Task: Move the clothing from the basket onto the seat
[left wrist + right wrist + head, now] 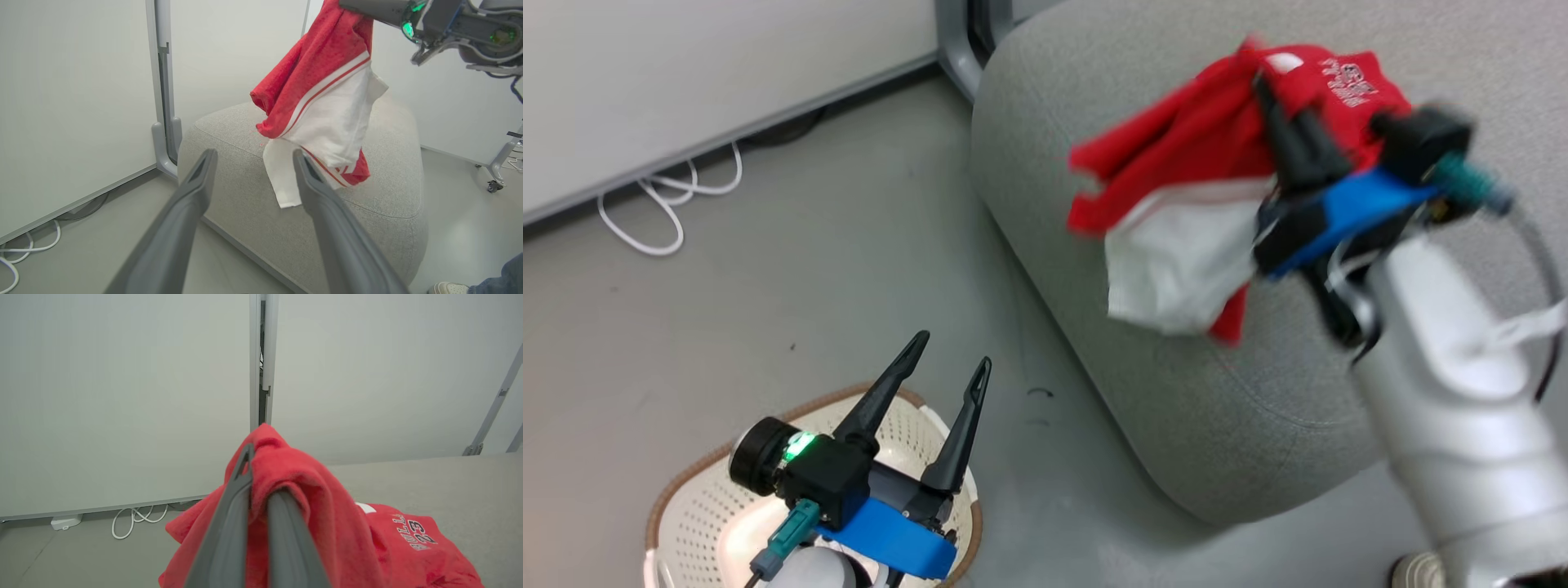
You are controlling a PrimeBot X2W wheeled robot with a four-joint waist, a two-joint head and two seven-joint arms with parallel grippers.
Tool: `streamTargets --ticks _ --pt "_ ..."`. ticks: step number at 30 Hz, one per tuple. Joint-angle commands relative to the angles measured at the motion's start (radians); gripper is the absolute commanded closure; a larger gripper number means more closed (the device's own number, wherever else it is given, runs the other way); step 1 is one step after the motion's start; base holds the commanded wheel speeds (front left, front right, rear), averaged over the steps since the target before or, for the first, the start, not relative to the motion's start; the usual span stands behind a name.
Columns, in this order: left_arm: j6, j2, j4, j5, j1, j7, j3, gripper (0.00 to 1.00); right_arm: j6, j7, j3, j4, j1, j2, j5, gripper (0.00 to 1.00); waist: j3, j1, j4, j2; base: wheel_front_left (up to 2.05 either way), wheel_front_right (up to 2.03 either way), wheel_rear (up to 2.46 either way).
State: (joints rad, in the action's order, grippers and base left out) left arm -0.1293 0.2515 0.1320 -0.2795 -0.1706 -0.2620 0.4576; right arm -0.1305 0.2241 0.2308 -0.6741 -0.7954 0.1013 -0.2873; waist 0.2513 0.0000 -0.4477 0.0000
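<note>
Two red garments: the striped one point(327, 114) is hanging just above the sofa point(1176, 392), with the right gripper point(261, 477) clamping it. The numbered one point(416, 539) seems to be lying on the sofa. Best practice: lowering until cloth is resting well in from the sofa's edge, then releasing. One basket point(711, 506) is sitting off the sofa's corner, and the left gripper point(954, 349), also off the sofa, is standing spread and empty.

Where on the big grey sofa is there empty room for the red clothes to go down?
The sofa is bare along its rounded edge beside the floor and on its near end below the hanging red clothing. It is crowded where the right tool pinches that clothing. The left tool hangs open over the basket, out of the way.
</note>
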Motion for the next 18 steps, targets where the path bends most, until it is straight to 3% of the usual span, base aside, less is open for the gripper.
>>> streamTargets --ticks 1,9,18 --pt "-0.001 0.011 -0.008 0.007 -0.016 -0.004 0.004 0.0 -0.001 -0.016 -0.014 0.016 -0.056 0.02 -0.017 1.0 0.043 0.0 0.014 0.0 0.0 0.0 0.0" --pt "-0.001 0.066 -0.066 0.01 -0.072 -0.004 0.048 0.0 -0.001 -0.123 -0.145 0.062 -0.293 0.199 -0.058 1.0 0.189 0.0 0.053 0.0 0.0 0.0 0.0" --pt "-0.001 0.119 -0.154 0.035 -0.133 -0.003 0.091 0.0 -0.001 -0.131 -0.361 0.021 -0.432 0.369 -0.091 1.0 0.346 0.0 0.117 0.0 0.0 0.0 0.0"
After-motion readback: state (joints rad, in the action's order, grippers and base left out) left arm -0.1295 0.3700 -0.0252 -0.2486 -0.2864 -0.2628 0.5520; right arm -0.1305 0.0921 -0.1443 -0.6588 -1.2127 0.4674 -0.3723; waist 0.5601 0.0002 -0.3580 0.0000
